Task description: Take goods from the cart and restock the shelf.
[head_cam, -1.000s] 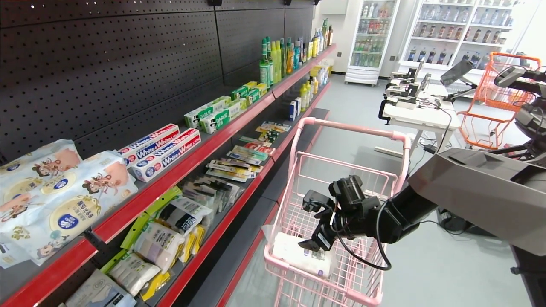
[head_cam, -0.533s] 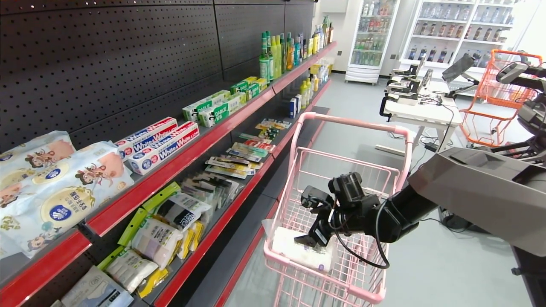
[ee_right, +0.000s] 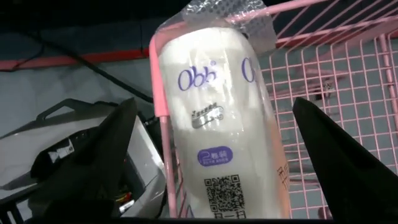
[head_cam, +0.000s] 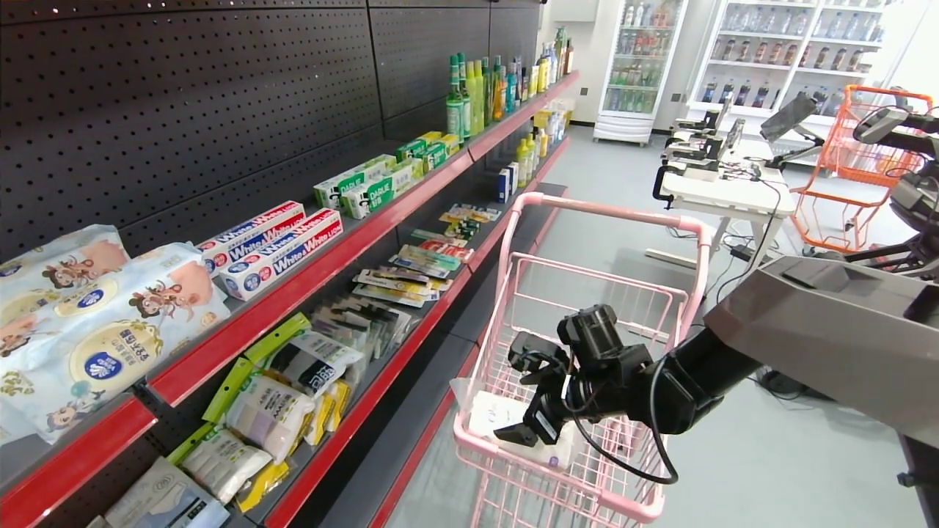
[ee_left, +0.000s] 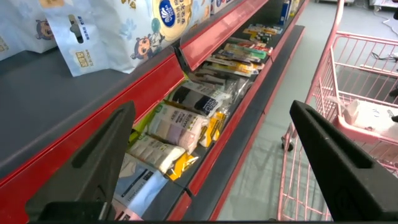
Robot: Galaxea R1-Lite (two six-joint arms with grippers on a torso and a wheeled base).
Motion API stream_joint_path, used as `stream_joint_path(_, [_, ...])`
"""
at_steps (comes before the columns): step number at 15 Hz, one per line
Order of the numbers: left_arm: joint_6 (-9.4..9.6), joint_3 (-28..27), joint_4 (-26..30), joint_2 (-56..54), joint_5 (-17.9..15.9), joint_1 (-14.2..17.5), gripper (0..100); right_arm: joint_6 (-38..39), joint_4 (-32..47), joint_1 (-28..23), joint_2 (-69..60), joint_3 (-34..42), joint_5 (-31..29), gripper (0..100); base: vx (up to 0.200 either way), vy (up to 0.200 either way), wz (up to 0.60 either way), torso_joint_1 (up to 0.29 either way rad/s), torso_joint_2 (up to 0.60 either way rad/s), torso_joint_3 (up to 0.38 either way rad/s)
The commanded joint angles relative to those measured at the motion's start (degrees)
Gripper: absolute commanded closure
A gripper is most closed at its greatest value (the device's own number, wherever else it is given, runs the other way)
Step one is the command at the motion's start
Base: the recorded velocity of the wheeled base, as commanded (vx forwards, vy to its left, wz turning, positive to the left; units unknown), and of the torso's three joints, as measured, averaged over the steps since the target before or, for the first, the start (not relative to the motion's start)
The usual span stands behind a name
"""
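My right gripper (ee_right: pixel 212 118) hangs spread over the white tissue pack (head_cam: pixel 490 419) lying in the pink cart's (head_cam: pixel 606 213) near corner — I'd lower straight, a finger each side, and pinch its middle, clear of the wire wall

Wall: black pegboard (head_cam: pixel 183 110) — matte, running along the left side.
Floor: pale grey (head_cam: pixel 609 169), smooth.
Far end: glass-door cooler (head_cam: pixel 637 70), white bottle rack (head_cam: pixel 796 51).
Middle: white table (head_cam: pixel 722 198) — cables on top.
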Motion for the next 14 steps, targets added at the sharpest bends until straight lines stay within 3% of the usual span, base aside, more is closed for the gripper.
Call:
stream_joint_path(1, [0.02,0.00,-0.01,0.07,0.02,0.02,0,-0.41,-0.03,1.65,1.13,-0.19,0.04,0,0.000,0.000,0.00,0.000,0.00,0.000])
stream_joint_path(4, [0.02,0.00,-0.01,0.07,0.02,0.02,0,-4.71,-0.03,0.33,3.86,0.07,-0.49,0,0.000,0.000,0.00,0.000,0.00,0.000])
stream_joint_path(14, [0.02,0.00,-0.01,0.07,0.02,0.02,0,-5.59,0.59,-3.10,6.84,-4.85,-2.34,0,0.000,0.000,0.00,0.000,0.00,0.000])
